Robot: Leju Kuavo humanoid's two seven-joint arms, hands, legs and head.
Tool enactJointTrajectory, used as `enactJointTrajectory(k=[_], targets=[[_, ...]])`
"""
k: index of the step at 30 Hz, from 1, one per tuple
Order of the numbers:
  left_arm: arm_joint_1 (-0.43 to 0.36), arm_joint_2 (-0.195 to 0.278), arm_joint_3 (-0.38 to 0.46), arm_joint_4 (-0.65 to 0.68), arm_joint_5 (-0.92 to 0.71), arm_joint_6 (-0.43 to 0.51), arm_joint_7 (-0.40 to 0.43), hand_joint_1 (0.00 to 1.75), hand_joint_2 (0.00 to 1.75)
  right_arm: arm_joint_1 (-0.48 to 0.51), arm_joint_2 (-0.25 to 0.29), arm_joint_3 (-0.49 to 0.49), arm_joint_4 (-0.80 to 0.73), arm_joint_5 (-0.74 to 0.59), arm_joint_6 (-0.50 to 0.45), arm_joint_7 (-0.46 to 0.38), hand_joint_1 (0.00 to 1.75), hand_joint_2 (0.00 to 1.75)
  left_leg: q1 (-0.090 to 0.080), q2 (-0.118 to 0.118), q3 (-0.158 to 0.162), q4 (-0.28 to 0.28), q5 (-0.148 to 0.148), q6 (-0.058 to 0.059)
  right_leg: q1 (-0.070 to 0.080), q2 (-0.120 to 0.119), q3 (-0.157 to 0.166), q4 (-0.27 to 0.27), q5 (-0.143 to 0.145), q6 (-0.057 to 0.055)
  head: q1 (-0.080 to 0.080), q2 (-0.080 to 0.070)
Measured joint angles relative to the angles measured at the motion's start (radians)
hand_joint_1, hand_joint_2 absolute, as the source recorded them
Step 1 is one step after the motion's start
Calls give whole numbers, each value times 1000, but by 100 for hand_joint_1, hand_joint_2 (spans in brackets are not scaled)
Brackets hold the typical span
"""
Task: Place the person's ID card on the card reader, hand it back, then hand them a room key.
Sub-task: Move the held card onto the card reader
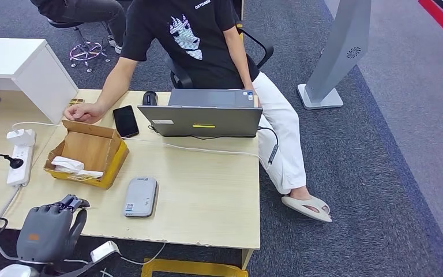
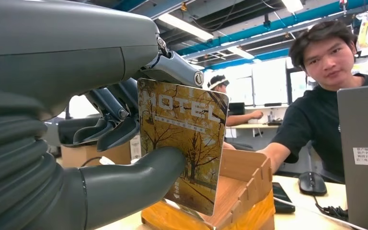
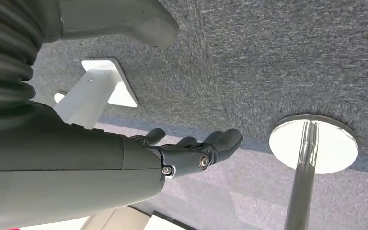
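A yellow room key card printed with autumn trees and the word HOTEL [image 2: 184,143] is held upright in the left hand [image 2: 100,143], pinched between the thick grey thumb and the darker fingers [image 2: 120,122]. In the head view the left hand [image 1: 49,228] is seen at the near left corner of the light wooden tabletop [image 1: 207,184], its grey back toward the camera; the card itself cannot be made out there.

Just beyond the hand, an open brown cardboard box with a yellow outer wall [image 1: 89,153] is set near the left edge of the tabletop, with white folded material [image 1: 72,166] lying in it. A flat grey rounded card reader [image 1: 141,197] lies near the front edge, just right of the box and apart from it.

Toward the far edge, a grey laptop [image 1: 207,112] stands open with its lid back to the camera. A black phone [image 1: 126,121] lies between laptop and box, and a black mouse [image 1: 150,98] sits behind it. A white power strip [image 1: 20,156] lies along the left edge.

A person in a black printed T-shirt and white trousers [image 1: 202,46] is seated behind the laptop, one hand [image 1: 83,112] resting on the tabletop at the far rim of the box.

The right hand [image 3: 191,153] hangs over grey carpet [image 3: 268,57], fingers loosely apart, nothing held.
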Motion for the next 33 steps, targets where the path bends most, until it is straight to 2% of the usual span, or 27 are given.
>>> enactJointTrajectory(k=[7, 14, 33], targets=[[-87, -23, 16, 98, 66, 2, -74, 175, 175, -7, -9, 31, 37, 0, -28, 11, 0, 175, 0, 0, 1, 0, 1, 0, 0, 0, 0, 0, 0, 0, 0, 0], [-170, -36, 16, 192, 70, -6, -87, 175, 175, -21, -21, 56, 72, 0, -43, 10, 0, 175, 0, 0, 1, 0, 1, 0, 0, 1, 0, 0, 1, 0, 0, 0], [-226, -45, 13, 270, 61, -13, -94, 175, 175, -26, -43, 90, 122, 0, -71, 18, 0, 175, 0, 1, 1, 0, 1, 0, 0, 2, -1, 0, 0, 0, 0, 0]])
